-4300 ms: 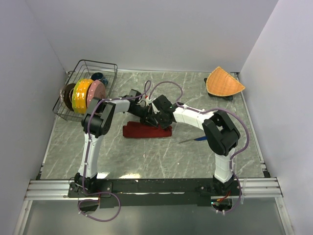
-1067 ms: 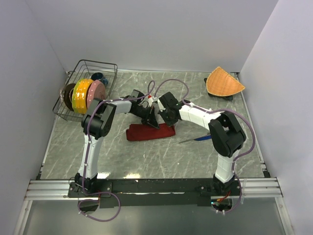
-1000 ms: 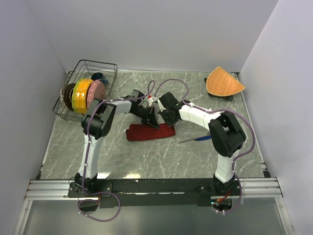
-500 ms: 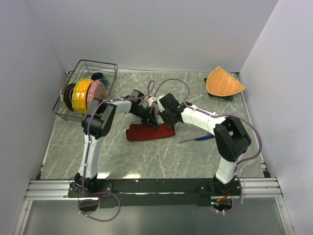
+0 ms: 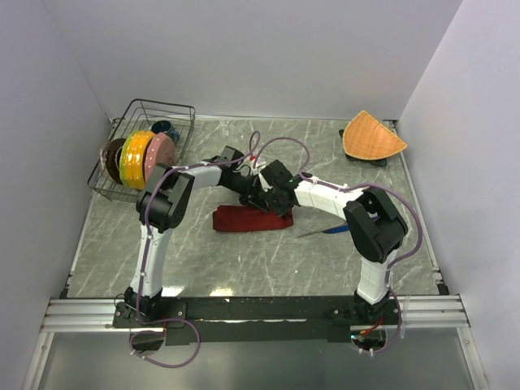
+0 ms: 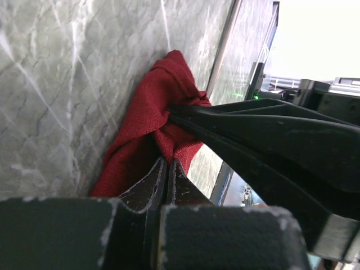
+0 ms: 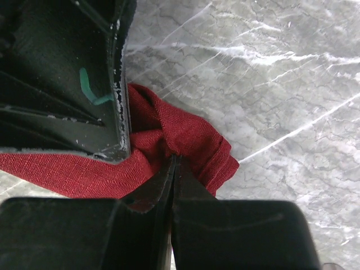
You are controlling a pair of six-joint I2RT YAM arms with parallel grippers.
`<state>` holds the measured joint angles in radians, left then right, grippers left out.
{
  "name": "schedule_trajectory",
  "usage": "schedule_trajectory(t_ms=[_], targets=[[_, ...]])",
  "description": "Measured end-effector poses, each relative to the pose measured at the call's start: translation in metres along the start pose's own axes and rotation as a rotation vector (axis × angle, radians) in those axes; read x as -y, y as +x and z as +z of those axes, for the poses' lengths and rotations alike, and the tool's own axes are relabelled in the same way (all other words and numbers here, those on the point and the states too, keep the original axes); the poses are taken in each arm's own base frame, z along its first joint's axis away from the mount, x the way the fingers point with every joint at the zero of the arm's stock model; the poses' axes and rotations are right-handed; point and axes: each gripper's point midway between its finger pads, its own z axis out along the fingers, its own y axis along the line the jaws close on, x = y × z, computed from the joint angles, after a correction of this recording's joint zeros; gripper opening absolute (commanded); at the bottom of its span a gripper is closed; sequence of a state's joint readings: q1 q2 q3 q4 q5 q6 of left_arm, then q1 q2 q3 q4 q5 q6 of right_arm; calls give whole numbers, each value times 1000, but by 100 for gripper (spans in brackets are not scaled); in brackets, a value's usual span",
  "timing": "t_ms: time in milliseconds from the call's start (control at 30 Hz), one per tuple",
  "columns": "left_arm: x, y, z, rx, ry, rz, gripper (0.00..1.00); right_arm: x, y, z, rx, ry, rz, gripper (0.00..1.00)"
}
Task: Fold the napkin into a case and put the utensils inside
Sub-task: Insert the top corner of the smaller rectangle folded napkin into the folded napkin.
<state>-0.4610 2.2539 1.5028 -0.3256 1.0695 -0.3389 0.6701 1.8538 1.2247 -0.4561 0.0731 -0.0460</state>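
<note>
Left pincer (image 6: 167,162), right pincer (image 7: 174,162) tip-to-tip on napkin (image 5: 242,221)

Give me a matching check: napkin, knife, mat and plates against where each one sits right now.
Things:
1. napkin
2. knife
3. mat
4. plates

Places:
A. in the wire rack, far left
B. far right corner
C. mid-table, pinched by the left gripper and the right gripper
D. flat on the table, right of the napkin

Pairs: 1-C, 2-D, 3-B, 4-A
</note>
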Motion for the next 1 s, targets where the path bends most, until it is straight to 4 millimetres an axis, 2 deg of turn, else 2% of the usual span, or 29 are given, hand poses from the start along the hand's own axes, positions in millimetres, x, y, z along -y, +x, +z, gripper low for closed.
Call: schedule_trajectory(t_ms=[233, 400, 500, 533, 667, 767, 800, 1000], targets=[[-2, -4, -2, 10, -4, 9, 1, 2, -1, 0, 4, 12, 0, 0], [-25, -4, 0, 13, -18, -34, 1, 6, -4, -2, 15, 29, 7, 0], [-27, -3, -3, 9, 8, -60, 1, 9, -9, -8, 35, 39, 23, 0], [-27, -4, -3, 11, 8, -61, 1, 9, -12, -11, 48, 38, 27, 7], [-28, -4, -4, 11, 8, -63, 1, 9, -19, -17, 76, 34, 40, 24], [-28, -4, -4, 11, 7, -58, 1, 9, -20, -18, 80, 32, 45, 32], [-28, -4, -4, 12, 8, -57, 1, 9, -20, -19, 82, 31, 45, 40], [-28, -4, -4, 11, 9, -50, 1, 10, -35, -40, 150, 30, 43, 59]])
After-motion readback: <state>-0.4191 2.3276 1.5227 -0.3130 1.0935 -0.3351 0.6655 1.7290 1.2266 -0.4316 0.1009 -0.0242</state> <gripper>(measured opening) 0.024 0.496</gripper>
